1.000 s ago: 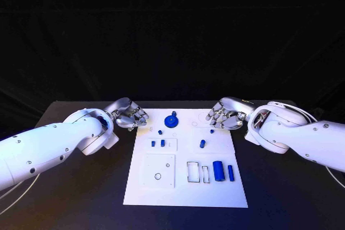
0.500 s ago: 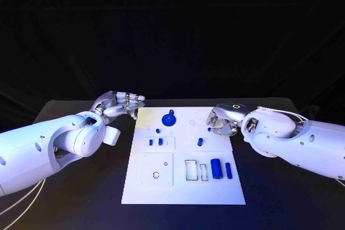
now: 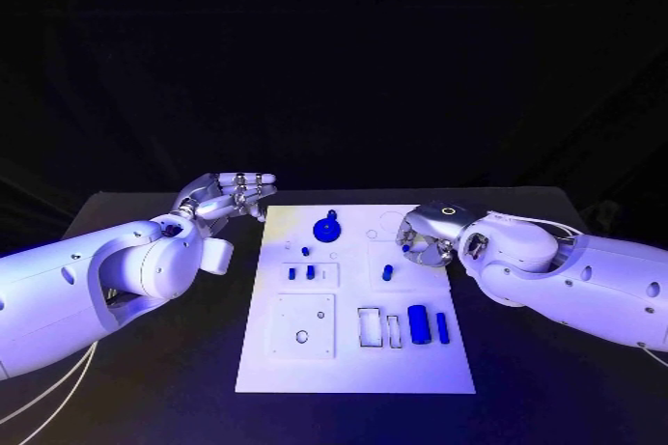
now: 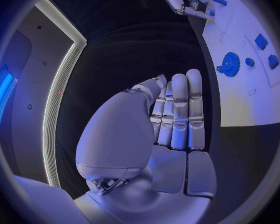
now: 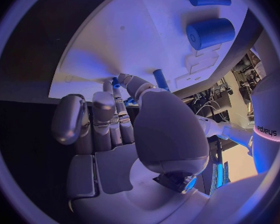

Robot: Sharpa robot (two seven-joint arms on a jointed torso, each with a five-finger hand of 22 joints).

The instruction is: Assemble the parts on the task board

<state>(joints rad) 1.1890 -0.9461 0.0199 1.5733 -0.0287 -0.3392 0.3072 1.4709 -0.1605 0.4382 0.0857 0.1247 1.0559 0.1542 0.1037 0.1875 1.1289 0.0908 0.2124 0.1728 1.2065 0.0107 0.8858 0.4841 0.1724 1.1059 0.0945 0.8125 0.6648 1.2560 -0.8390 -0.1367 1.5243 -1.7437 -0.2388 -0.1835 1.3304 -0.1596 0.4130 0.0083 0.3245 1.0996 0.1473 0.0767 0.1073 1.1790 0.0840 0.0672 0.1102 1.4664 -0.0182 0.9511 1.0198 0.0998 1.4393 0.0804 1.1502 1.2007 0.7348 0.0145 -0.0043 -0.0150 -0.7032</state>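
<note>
The white task board [image 3: 355, 368] lies mid-table with a blue gear [image 3: 328, 231] near its far edge. A blue peg [image 3: 388, 271] lies mid-board, with two blue cylinders [image 3: 419, 324] nearer. My right hand [image 3: 426, 235] is low over the board's far right part. There its thumb and a finger pinch a small blue peg [image 5: 116, 82] [image 3: 405, 249]. My left hand [image 3: 229, 197] hovers left of the board's far corner. Its fingers [image 4: 177, 112] are straight, side by side, holding nothing. The left wrist view shows the gear [image 4: 229, 64] and my right hand [image 4: 184, 0] beyond.
Small blue pieces [image 3: 301, 272] stand on an oblong raised plate on the board's left half. A rectangular slot [image 3: 371, 327] sits beside the cylinders [image 5: 210, 33]. Black table [image 3: 557, 387] surrounds the board on both sides.
My left hand has lifted off the board's corner and straightened its fingers, drawing back to the left. My right hand has dropped lower onto the small peg.
</note>
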